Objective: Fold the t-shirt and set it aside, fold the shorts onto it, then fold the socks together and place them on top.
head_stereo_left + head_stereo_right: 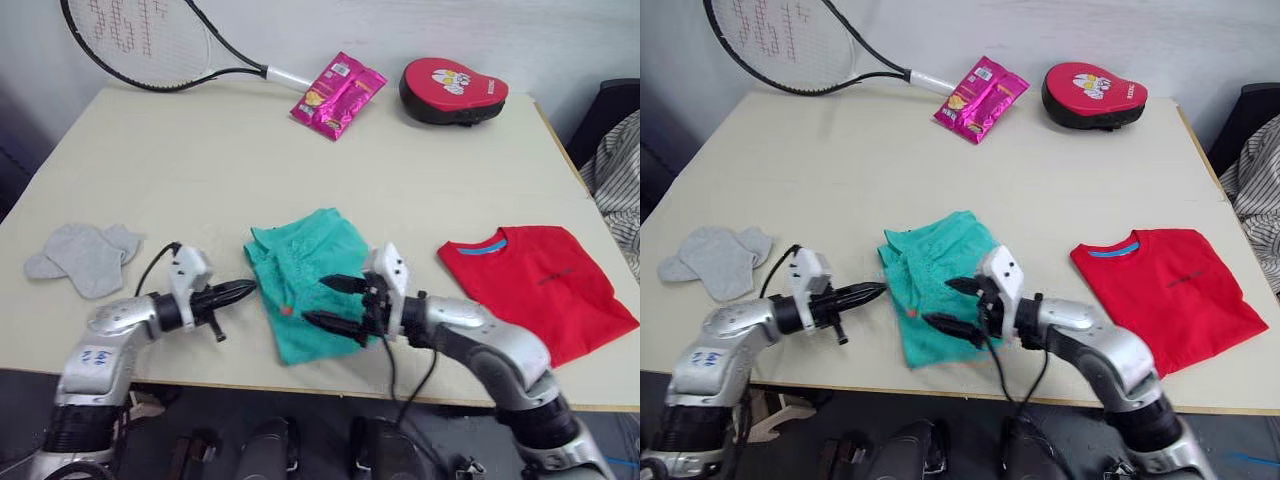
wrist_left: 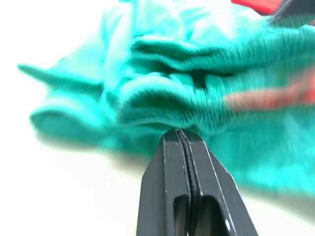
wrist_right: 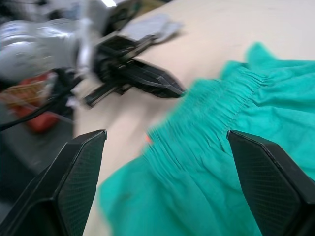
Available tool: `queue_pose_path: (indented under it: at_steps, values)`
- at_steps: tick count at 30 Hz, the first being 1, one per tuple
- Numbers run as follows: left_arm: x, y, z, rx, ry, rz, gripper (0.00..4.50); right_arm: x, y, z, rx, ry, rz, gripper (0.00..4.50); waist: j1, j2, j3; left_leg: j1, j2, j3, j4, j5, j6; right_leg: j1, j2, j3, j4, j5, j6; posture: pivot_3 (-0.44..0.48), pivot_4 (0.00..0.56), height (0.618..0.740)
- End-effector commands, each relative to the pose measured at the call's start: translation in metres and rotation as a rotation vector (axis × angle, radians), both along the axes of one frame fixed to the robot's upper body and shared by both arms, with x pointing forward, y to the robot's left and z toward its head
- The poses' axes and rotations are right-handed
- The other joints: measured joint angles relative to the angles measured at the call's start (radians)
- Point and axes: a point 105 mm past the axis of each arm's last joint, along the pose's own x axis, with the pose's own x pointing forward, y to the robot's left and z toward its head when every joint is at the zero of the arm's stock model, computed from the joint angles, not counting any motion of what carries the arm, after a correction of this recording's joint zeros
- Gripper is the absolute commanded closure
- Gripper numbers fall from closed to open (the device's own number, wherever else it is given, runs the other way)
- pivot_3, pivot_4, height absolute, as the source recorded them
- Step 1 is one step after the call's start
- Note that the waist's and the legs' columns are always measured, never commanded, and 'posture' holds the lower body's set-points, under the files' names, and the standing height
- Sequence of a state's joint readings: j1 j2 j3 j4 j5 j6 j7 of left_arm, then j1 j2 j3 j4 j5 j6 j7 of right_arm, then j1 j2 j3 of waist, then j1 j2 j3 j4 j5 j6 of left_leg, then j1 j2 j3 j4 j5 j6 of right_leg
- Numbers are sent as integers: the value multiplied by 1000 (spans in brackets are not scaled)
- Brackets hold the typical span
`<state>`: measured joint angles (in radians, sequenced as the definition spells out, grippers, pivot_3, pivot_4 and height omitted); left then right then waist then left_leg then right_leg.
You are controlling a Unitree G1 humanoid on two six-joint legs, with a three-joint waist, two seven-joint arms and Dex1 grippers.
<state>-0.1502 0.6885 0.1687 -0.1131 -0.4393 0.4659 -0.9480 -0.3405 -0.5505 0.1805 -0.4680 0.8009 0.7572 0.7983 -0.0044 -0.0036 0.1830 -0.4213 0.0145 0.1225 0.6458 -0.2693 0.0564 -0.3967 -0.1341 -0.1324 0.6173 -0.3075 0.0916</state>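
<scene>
Broad cream-coloured rectangular desk (image 1: 300,150): wide bare room across its middle and far left. Black-framed tennis racket (image 1: 150,40) lies at the far left edge; a red padded mitt (image 1: 452,90) and pink foil packets (image 1: 338,94) sit at the far edge. Bright red short-sleeved t-shirt (image 1: 540,285) lies flat at the near right, reaching the right edge. Crumpled teal-green cloth shorts (image 1: 305,280) lie near centre, close to the near edge. Two light grey knit socks (image 1: 85,255) overlap at the near left. Left gripper (image 1: 240,291): jaws together, tips touching the shorts' gathered waistband. Right gripper (image 1: 330,303): jaws wide apart, empty, over the shorts.
</scene>
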Motion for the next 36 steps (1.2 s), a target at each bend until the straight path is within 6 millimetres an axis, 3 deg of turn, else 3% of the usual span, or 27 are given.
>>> queue_pose_path:
  at_steps: [1, 5, 7, 9, 11, 13, 18, 22, 25, 30, 36]
  values:
    - [-9, 14, 15, 26, 1, -56, 4500, -9, -16, 29, 82, 4, 128, 705, 1, 0, 0, 0, 0, 0, 0, 0, -1, 1, 0, 0, -1, 0, 0, 0, 150, 740]
    - [0, 4, 45, -67, -69, -107, 4500, 27, -24, 41, 107, -81, 21, 1649, 3, 0, 1, 1, 0, 0, 1, -4, -3, 1, -1, 0, 0, 2, -2, 0, 150, 740]
    - [6, -27, 60, -137, -117, -181, 4500, 54, -19, 42, 111, -172, -52, 2370, 4, 0, 1, 1, 0, -1, 1, -3, -4, 1, -1, -1, 0, 2, -2, 0, 150, 740]
    - [7, -54, 53, -99, -110, -252, 4500, 72, -8, 33, 28, -269, -45, 3122, 3, 0, 1, 0, -1, 0, 1, 0, -7, 1, -1, -1, 0, 3, -1, 0, 150, 740]
    - [13, -62, 34, -9, -98, -265, 4500, 98, 1, 33, 19, -333, -96, 3746, -5, 0, 1, 0, -1, 2, 0, 1, -8, 1, 0, 0, 2, 3, -1, 0, 150, 740]
    - [19, -69, 27, 11, -109, -269, 4500, 115, 8, 38, 69, -331, -144, 4481, -20, 0, 1, 0, -1, 6, -1, 4, -3, -1, 3, 0, 4, 3, 0, 0, 150, 740]
    - [32, -114, 24, -49, -131, -264, 4500, 125, 33, -5, -115, -371, -58, 4481, -24, -1, 2, -1, 0, 8, 1, 8, -1, -1, 4, 0, 5, 3, 0, 0, 150, 740]
    - [42, -112, 10, 13, -137, -173, 4500, 136, 32, -17, -137, -344, -91, 4481, -25, -1, 2, 0, 0, 9, 2, 8, 0, 0, 3, 1, 6, 4, 1, 0, 150, 740]
    - [42, -104, -9, 54, -79, -125, 4500, 145, 23, -22, -127, -333, -143, 4481, -25, -1, 2, 1, 0, 8, 2, 8, -1, -1, 3, 1, 8, 4, 1, 0, 150, 740]
    - [37, -87, -31, 68, 9, -60, 4500, 171, -10, -26, -123, -319, -353, 4481, -28, 0, 2, 2, 0, 7, 1, 8, -2, 0, 2, 2, 8, 4, 1, 0, 150, 740]
    - [38, -91, -20, 7, -20, -52, 4500, 182, -43, -18, -60, -294, -479, 4481, -33, 0, 2, 9, 0, 9, -1, 8, -3, 5, 2, 4, 8, 3, 0, 0, 150, 740]
